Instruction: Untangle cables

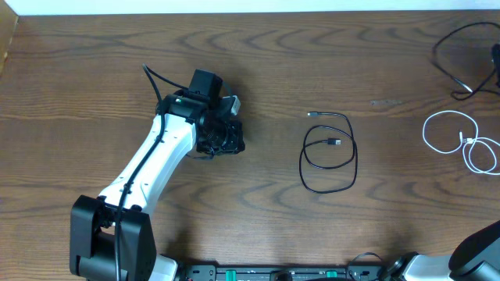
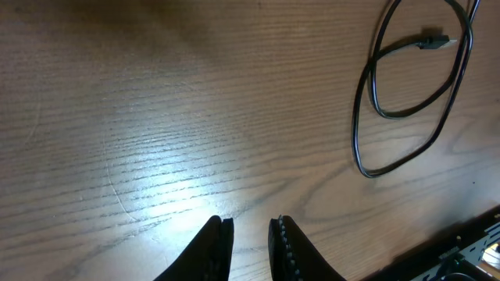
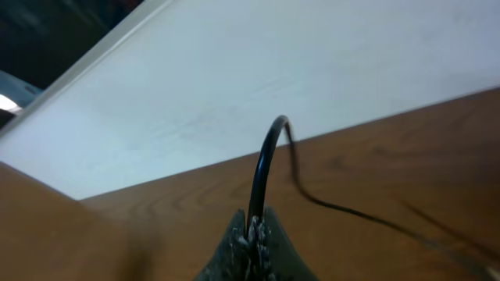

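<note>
At the near left of the bench [image 1: 78, 62], the left end effector [image 2: 251, 228] points down at bare wood, its fingers a narrow gap apart with nothing between them. To its right, around mid-bench, the black cable [image 2: 355, 133] lies in a loose double loop, one plug resting inside the loop. Well apart, by the right edge, the white cable [image 1: 466, 141] lies coiled on its own, clear of the black one. The right end effector [image 3: 251, 234] is closed, fingers pressed together. A black cord [image 3: 262, 168] arches up from between its tips against the far wall [image 3: 312, 70]; it is pinched there.
</note>
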